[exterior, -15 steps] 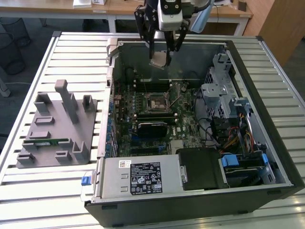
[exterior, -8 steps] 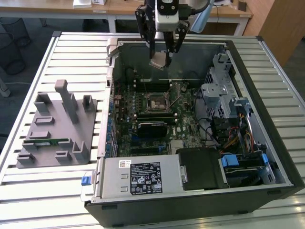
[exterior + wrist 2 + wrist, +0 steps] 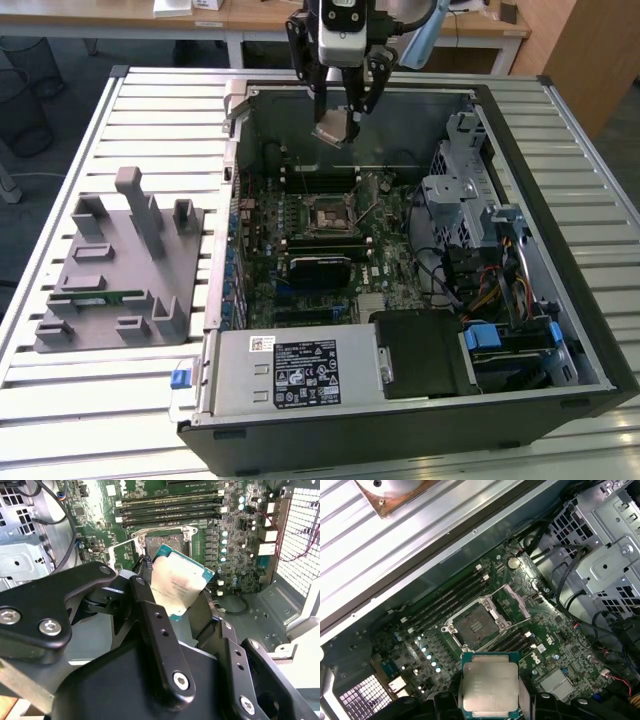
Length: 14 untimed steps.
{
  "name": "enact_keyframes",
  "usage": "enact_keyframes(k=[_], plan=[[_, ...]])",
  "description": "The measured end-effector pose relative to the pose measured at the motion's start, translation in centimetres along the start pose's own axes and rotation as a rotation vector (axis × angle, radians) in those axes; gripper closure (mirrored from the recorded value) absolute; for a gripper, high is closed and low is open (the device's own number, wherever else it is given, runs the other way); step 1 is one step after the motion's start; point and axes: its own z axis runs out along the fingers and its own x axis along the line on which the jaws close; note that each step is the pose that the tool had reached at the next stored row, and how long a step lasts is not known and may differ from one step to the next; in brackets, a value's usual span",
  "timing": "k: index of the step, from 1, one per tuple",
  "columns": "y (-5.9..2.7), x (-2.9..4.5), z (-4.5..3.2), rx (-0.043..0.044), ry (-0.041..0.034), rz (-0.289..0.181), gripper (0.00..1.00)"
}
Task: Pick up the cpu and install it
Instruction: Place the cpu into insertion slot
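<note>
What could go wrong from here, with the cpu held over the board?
1. The cpu looks tilted in the gripper; it may land skewed in the open socket and bend contacts.
2. Only its edges are pinched, so it could slip onto the motherboard.
3. The opened load plate could snag it.

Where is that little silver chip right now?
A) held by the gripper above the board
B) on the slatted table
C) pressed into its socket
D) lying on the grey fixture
A: the gripper is clamped on the cpu above the board, and the socket lies open and empty.
</note>
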Motion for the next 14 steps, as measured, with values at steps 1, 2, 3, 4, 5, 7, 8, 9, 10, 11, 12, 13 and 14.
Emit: enact_keyframes(k=[1, 2, 3, 4, 5, 7, 8, 9, 10, 11, 12, 13, 14], plan=[[0.0, 0.0, 0.01, 0.0001, -0.0002, 0.0, 0.47], [0.0, 0.0, 0.01, 0.0001, -0.0002, 0.0, 0.47], [0.0, 0.0, 0.01, 0.0001, -0.0002, 0.0, 0.47], [0.0, 0.0, 0.03, 0.0002, -0.0006, 0.002, 0.47], [0.0, 0.01, 0.07, 0.0009, -0.0027, 0.006, 0.47], [0.0, 0.01, 0.13, 0.0031, -0.0063, 0.023, 0.47], [0.0, 0.0, 0.18, 0.0035, -0.0073, 0.037, 0.47], [0.0, 0.01, 0.24, 0.0039, -0.0085, 0.053, 0.47], [0.0, 0.01, 0.29, 0.004, -0.0097, 0.067, 0.47], [0.0, 0.01, 0.34, 0.0043, -0.0103, 0.08, 0.47], [0.0, 0.02, 0.39, 0.0047, -0.0108, 0.094, 0.47], [0.0, 0.02, 0.43, 0.0051, -0.0114, 0.108, 0.47], [0.0, 0.02, 0.48, 0.0055, -0.0119, 0.123, 0.47]])
